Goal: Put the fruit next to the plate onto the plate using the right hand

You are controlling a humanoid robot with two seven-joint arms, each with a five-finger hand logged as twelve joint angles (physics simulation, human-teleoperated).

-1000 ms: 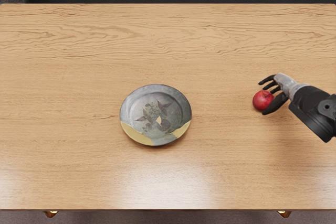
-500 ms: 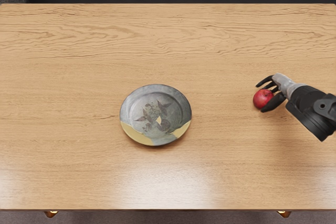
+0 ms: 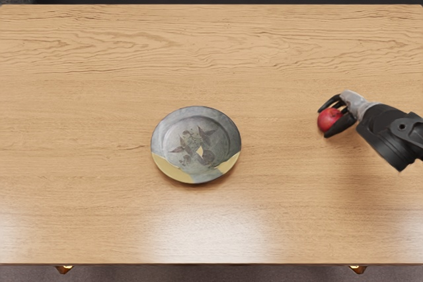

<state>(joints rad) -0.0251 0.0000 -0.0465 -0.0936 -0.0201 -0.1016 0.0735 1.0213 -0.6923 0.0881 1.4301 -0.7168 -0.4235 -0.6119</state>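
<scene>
Red and glossy, the fruit [image 3: 328, 119] lies toward the right of the wooden counter [image 3: 211, 44]. It is well apart from the plate [image 3: 160, 134], which sits near the middle, a little toward the near edge.

Head view, the only one on hand. The right robot hand [image 3: 344, 114] comes in from the right edge and is closed about the fruit. Dark fingers [image 3: 328, 103] curl over its far side, another digit hooks round its near side, and its left face shows between them. Whether the fruit rests on the counter or is just clear of it cannot be told from this angle. The left arm does not show.

Handling, as judged: the fruit looks small, light and firm, with a smooth skin that could slip or roll in a loose grip. A hold across its widest part, digits on opposite sides as now, seems the sound one.

Edges and room: the fruit is near the counter's right edge, so a fumble there could send it rolling off. Nothing stands between it and the plate, which leaves an open path leftward. The plate is shallow with a raised rim. The fruit needs carrying over that rim and setting near the centre, where it is least likely to roll out. The plate holds nothing at present.
</scene>
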